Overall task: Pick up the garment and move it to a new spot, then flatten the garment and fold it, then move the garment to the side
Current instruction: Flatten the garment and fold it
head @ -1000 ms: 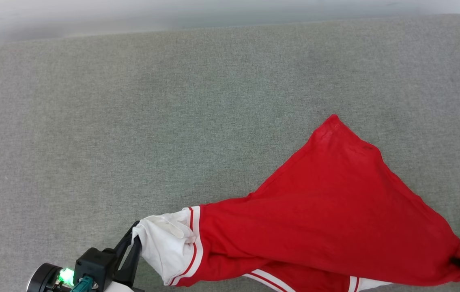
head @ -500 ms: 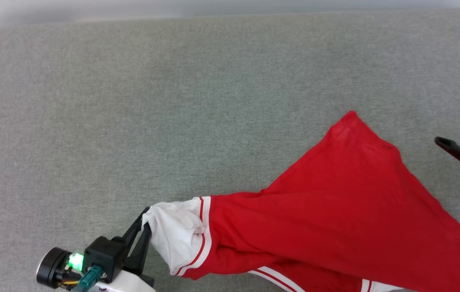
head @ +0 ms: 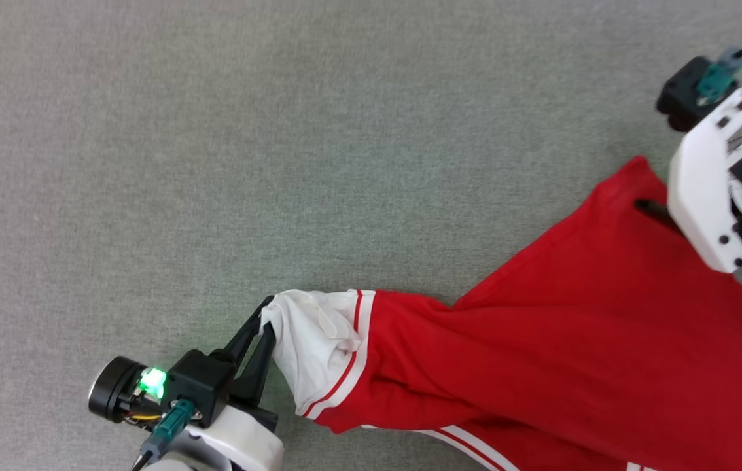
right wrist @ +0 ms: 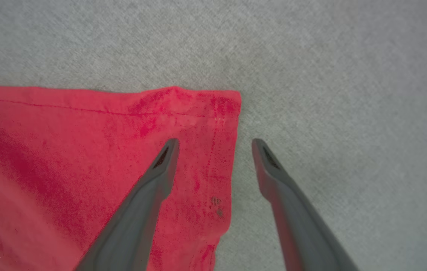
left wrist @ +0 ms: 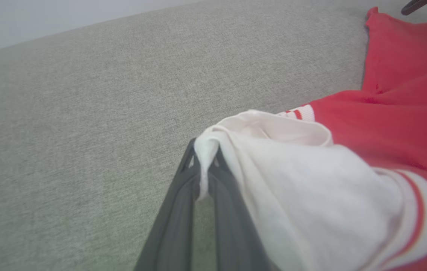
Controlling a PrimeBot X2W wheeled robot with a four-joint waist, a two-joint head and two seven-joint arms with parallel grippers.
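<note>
- Holding firm, the left pincer (head: 267, 314) is pressed together on a fold of the white sleeve (head: 315, 353) of the garment (head: 574, 340). The left wrist view shows white cloth nipped between its tips.
- The garment lies on the grey fabric surface (head: 279, 131), drawn into a rough triangle from that sleeve toward the right edge of the head view, with one red hem corner (head: 633, 171) pointing to the far side.
- A second ago the right pincer (right wrist: 215, 141) was clamped on the garment's near right end. It has let go and now stands spread over the far hem corner, straddling the side edge: one tip over red cloth, the other over bare surface. I cannot tell whether the tips touch the cloth.
- The head view has also shifted, which is the camera's move, not the cloth's.
- I read this as a regrasp within the flattening step. Closing on that corner and drawing it away from the left pincer should take out the slack, though it may catch only the top layer.
</note>
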